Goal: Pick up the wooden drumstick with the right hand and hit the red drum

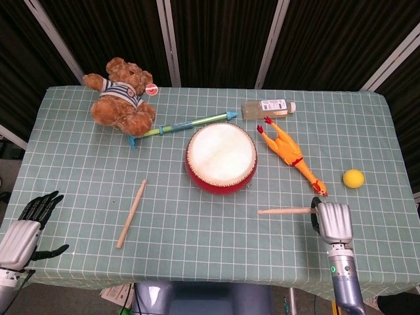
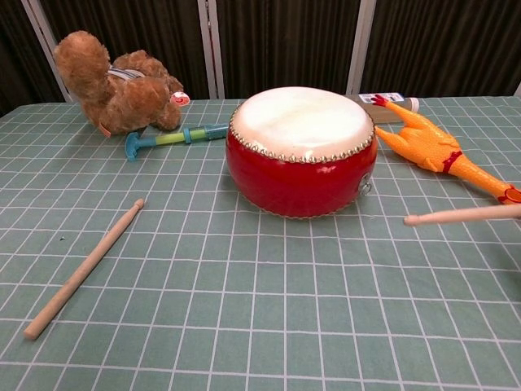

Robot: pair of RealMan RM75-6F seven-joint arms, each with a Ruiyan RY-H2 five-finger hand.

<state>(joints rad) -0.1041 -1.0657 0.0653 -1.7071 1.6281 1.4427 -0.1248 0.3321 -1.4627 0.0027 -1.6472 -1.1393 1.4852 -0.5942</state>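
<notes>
— Where is your right hand (image 1: pixel 334 222)?

— At the near right of the table (image 1: pixel 197 230), back of the hand toward the head camera. Its fingers are closed on one end of a drumstick (image 1: pixel 283 211), which points left, roughly level. The tip sits near-right of the drum (image 1: pixel 221 157), well apart from it. In the chest view you see only the stick (image 2: pixel 460 215) coming in from the right edge; the hand itself is out of that frame.

— And the drum?

— Mid-table, red shell, pale skin up, nothing on it (image 2: pixel 301 151).

— Your left hand (image 1: pixel 26 226)?

— Off the near left corner of the table, fingers spread, holding nothing.

— Isn't there another stick?

— Yes, a second stick (image 1: pixel 132 213) lies flat on the cloth, left of the drum and nearer (tip toward the far side) (image 2: pixel 84 269).

— What else do you have around the drum?

— A teddy bear (image 1: pixel 121 96) at the far left, a blue-green toy tube (image 1: pixel 184 124) between the bear and the drum, a clear bottle (image 1: pixel 268 107) lying far right of the drum, a rubber chicken (image 1: pixel 289 155) just right of it, and a yellow ball (image 1: pixel 353 178) further right.
</notes>
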